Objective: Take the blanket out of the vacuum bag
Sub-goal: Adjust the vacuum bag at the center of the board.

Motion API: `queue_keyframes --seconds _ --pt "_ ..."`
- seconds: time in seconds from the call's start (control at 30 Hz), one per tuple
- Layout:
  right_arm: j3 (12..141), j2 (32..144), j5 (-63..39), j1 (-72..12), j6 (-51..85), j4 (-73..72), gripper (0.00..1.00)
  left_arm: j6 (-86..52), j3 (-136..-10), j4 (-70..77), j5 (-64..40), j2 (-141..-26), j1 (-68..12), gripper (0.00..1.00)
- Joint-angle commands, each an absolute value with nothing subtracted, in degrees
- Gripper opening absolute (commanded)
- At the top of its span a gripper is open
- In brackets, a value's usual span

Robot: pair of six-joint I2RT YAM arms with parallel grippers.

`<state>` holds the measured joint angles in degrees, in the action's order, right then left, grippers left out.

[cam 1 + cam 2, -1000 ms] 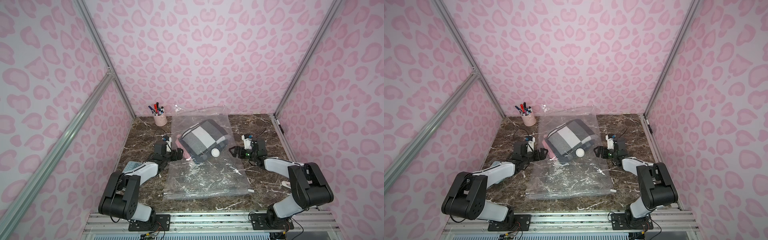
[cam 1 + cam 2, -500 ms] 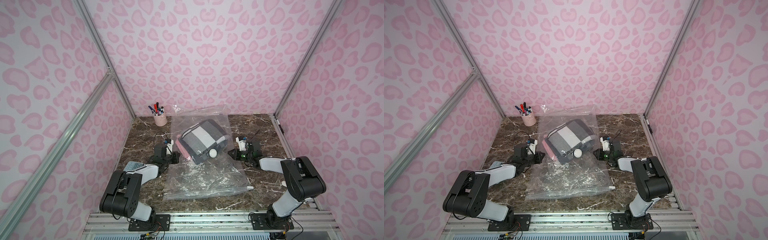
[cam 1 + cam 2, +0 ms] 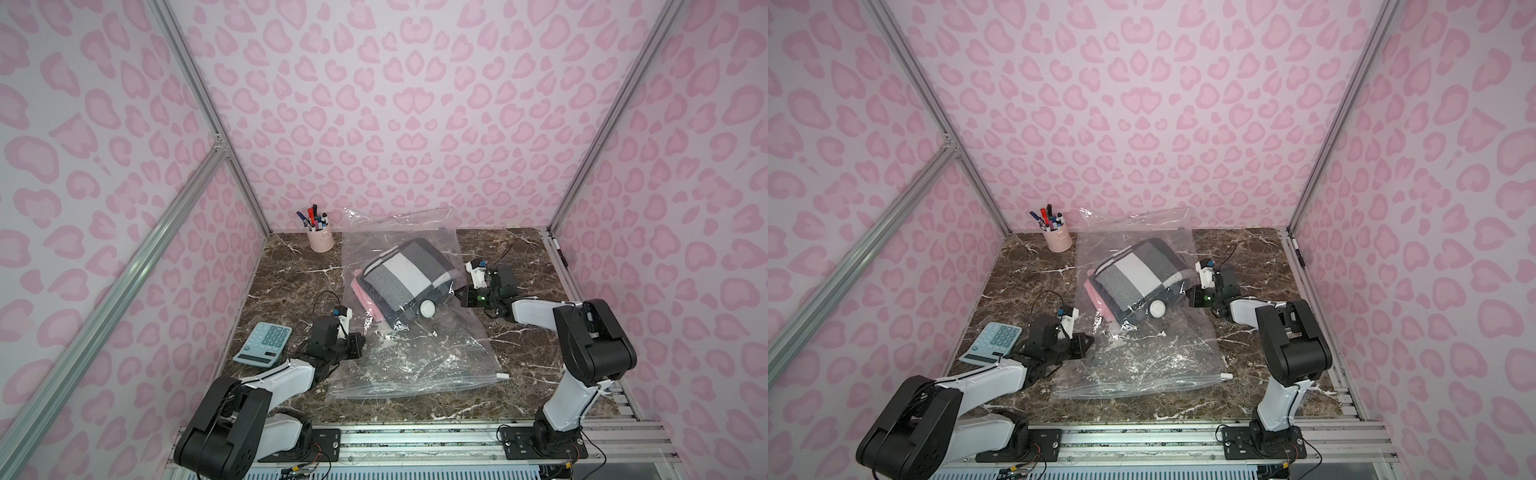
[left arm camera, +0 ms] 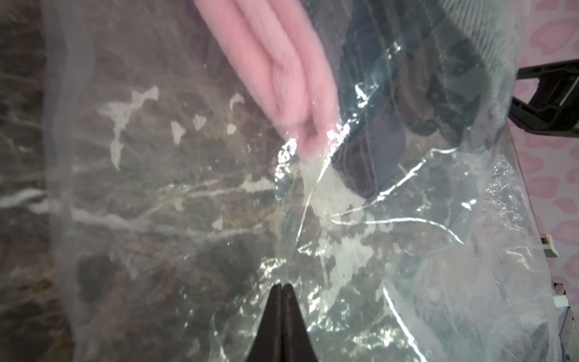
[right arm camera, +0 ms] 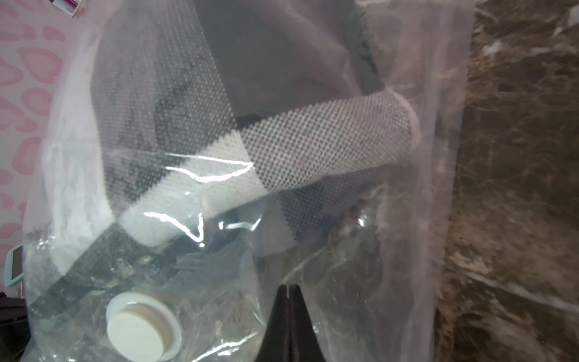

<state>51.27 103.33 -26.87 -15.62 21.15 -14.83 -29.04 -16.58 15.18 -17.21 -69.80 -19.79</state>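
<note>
Left to right: a pale blue calculator (image 3: 264,344) lies on the marble surface (image 3: 291,282) and a pink cup of pens (image 3: 320,240) stands by the back wall (image 3: 395,124). Your left claw (image 3: 360,340), fingers pressed together, pinches the clear film at the left edge of the vacuum bag (image 3: 419,353). The bag lies mid-surface with its far end curling up the wall. The folded grey-and-white blanket (image 3: 405,276) sits inside its far half, with the round white valve cap (image 3: 428,308) just in front. The white slider clip (image 3: 503,375) marks the near right corner. Your right claw (image 3: 459,296), fingers together, grips the film beside the blanket
</note>
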Motion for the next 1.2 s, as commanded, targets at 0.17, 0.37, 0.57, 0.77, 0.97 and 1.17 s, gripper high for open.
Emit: queue_keyframes --seconds 0.17,0.37,0.57,0.77,0.97,1.17 --pt "49.5 96.2 -17.1 -18.4 17.9 -7.6 0.79 -28.4 -20.3 -5.0 1.8 -52.5 -22.8 0.81" --pt "49.1 99.5 -9.6 -18.4 18.8 -2.7 0.8 -28.4 -21.0 -3.0 18.1 -55.9 -22.4 0.97" --pt "44.6 98.9 -11.5 -18.2 20.8 -6.9 0.81 -24.5 -25.8 2.6 10.0 -70.7 -19.3 0.97" --pt "41.5 97.5 -14.6 -16.4 21.0 -9.1 0.82 -24.2 -27.7 8.6 -7.0 -81.5 -16.4 0.9" --pt "38.0 97.5 -24.8 -13.4 22.2 -16.1 0.72 -26.1 -28.0 12.5 -17.1 -88.6 -16.5 0.41" --pt "38.4 99.8 -31.2 -13.6 23.0 -20.4 0.2 -28.4 -27.0 12.8 -19.4 -88.7 -18.7 0.05"
